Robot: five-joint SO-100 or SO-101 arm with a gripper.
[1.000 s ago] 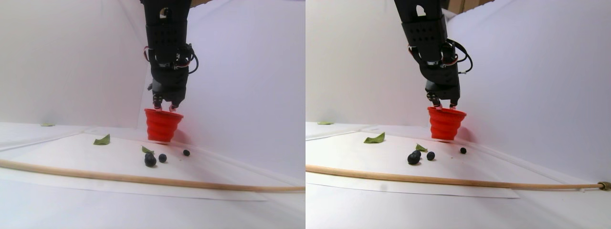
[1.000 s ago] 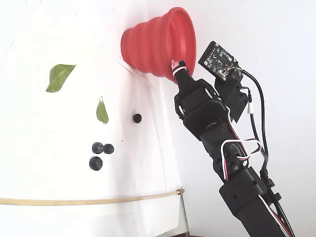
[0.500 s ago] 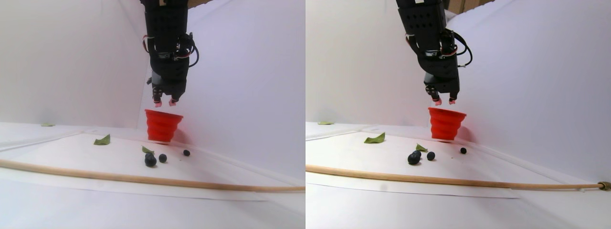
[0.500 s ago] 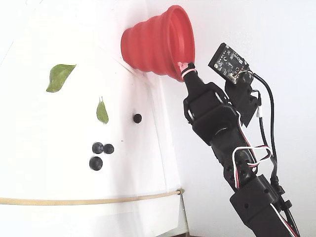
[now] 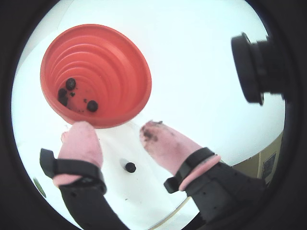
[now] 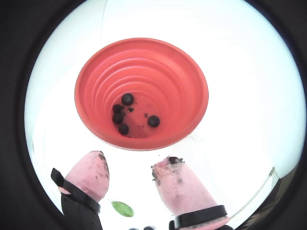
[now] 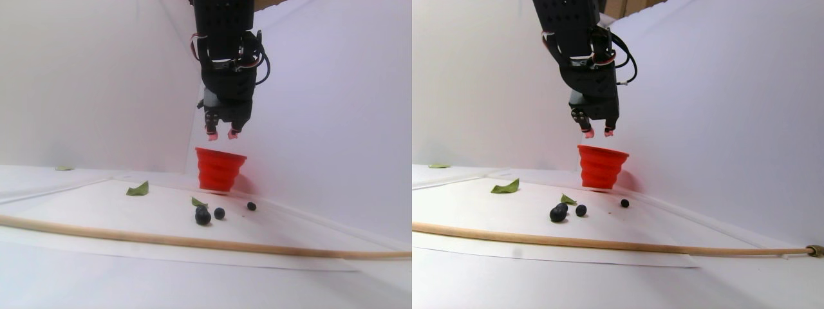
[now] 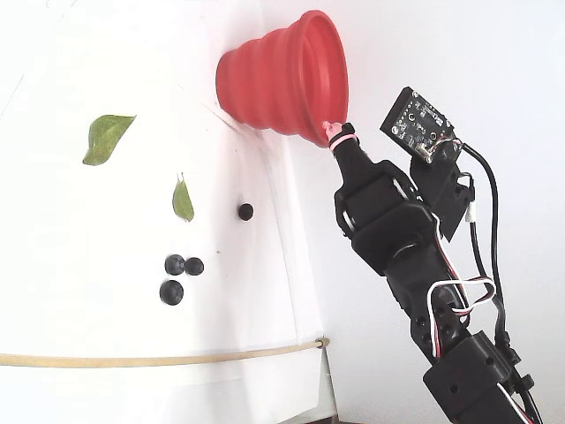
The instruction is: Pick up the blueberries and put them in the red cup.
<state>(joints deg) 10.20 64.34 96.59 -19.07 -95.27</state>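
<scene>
The red cup (image 6: pixel 168 76) stands upright on the white table and holds several blueberries (image 6: pixel 127 98) at its bottom; they also show in a wrist view (image 5: pixel 92 106). My gripper (image 6: pixel 132 160) hangs just above the cup's rim (image 7: pixel 220 168), open and empty, its pink fingertips (image 5: pixel 81 136) stained dark. In the fixed view the gripper (image 8: pixel 335 131) is at the cup's rim (image 8: pixel 274 79). Several loose blueberries lie on the table in front of the cup (image 7: pixel 203 215) (image 8: pixel 171 292); one lies alone nearer the cup (image 8: pixel 245 211) (image 5: pixel 130 167).
Green leaves lie on the table (image 8: pixel 106 137) (image 8: pixel 182 201) (image 6: pixel 122 208). A long wooden stick (image 7: pixel 193 241) lies across the front of the white sheet. White walls stand close behind and beside the cup. A black camera (image 5: pixel 254 67) sits on the arm.
</scene>
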